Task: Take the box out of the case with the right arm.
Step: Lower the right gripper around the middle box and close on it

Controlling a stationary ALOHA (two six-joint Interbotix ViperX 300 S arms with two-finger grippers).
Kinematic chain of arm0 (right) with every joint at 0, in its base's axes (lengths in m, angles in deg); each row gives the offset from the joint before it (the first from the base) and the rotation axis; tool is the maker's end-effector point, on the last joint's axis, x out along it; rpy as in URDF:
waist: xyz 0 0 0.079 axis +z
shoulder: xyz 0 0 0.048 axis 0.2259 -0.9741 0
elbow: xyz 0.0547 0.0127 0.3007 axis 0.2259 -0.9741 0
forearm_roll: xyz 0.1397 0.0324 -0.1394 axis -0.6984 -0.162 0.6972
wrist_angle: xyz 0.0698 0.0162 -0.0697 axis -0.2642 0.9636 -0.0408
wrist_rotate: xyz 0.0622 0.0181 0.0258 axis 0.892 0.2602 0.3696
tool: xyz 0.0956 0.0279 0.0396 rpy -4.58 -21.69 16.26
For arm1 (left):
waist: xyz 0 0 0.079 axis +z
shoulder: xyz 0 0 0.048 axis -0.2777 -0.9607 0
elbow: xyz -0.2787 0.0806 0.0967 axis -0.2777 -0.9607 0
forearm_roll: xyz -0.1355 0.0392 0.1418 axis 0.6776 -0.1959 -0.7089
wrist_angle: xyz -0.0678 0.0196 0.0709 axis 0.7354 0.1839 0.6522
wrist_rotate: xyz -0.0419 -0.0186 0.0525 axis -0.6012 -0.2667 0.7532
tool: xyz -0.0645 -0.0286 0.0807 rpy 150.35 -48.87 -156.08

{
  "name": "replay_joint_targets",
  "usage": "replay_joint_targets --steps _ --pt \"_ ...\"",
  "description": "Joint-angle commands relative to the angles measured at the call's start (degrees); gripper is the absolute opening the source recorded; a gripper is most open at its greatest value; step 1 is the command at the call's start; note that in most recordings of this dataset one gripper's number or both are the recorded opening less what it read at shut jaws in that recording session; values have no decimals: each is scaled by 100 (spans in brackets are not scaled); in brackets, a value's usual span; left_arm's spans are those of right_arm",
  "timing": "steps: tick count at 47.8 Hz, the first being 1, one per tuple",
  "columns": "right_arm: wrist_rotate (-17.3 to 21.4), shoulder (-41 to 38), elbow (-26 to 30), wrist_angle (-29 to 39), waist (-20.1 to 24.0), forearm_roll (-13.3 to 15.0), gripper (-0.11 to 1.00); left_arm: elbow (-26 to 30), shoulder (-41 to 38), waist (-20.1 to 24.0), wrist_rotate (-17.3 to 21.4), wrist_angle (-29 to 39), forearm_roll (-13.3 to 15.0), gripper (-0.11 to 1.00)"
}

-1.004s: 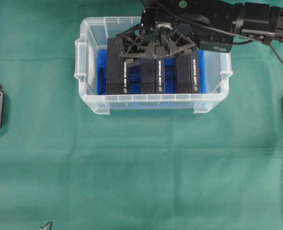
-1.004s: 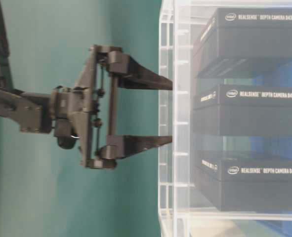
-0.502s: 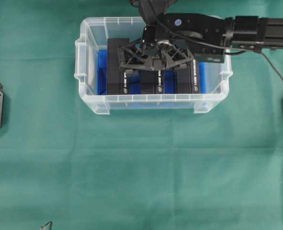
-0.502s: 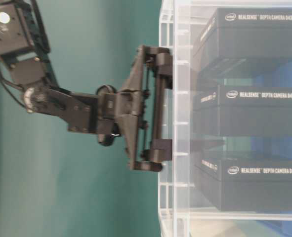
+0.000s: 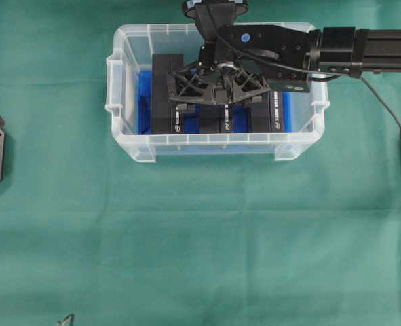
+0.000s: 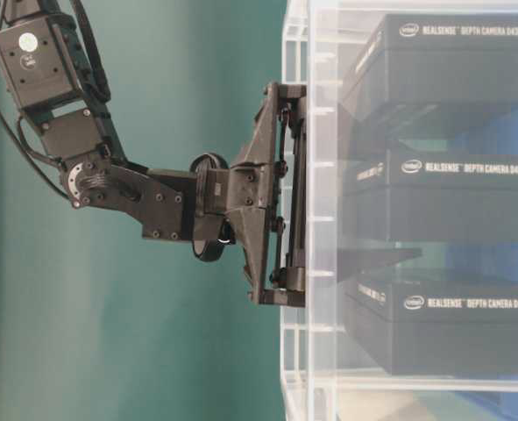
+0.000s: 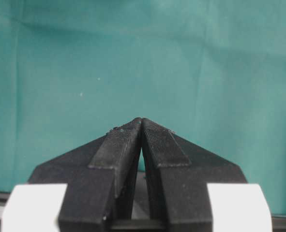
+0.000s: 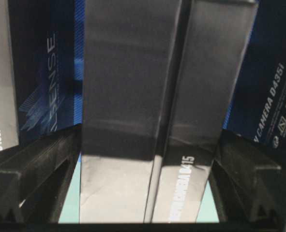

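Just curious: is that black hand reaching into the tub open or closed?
Open. The right hand has its fingers spread either side of the middle box, not yet squeezing it.

Narrow gaps flank the middle box (image 8: 147, 111), neighbouring boxes (image 5: 161, 92) crowding both sides.

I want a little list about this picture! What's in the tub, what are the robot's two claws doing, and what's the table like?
tub: clear plastic case with a blue bottom, on the cloth
inside: three black boxes standing side by side
middle box: sits between the right gripper's open fingers, not yet squeezed
right gripper: open wide, reaching down into the case
left gripper: shut, holding nothing, over bare cloth
table: green cloth
job: no box is out of the case yet
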Motion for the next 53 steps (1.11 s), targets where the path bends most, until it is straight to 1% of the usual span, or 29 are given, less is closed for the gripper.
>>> replay_joint_targets --steps 1,6,10,12,15,16,20,39,47,53 --pt "18 123 53 -18 -9 -9 92 114 -18 -18 0 -35 -18 2" --pt "70 123 53 0 -9 -9 91 114 -18 -18 0 -35 -18 2" --pt "158 114 53 97 -18 9 86 114 -18 -18 0 -35 -9 2" --pt "220 97 53 176 -9 53 80 114 -18 -18 0 -26 -9 2" --pt "299 79 53 255 -9 123 67 114 -18 -18 0 -35 -18 2" --pt "325 70 53 255 -9 141 65 114 -18 -18 0 -35 -18 2" --pt "360 70 53 211 9 193 65 114 -18 -18 0 -26 -9 2" --pt "360 70 97 176 26 193 65 114 -18 -18 9 -35 -18 2" --pt "360 141 220 220 26 193 65 123 -18 -18 9 -35 -18 2" --pt "360 264 334 413 26 193 65 123 -18 -18 9 -35 -18 2"
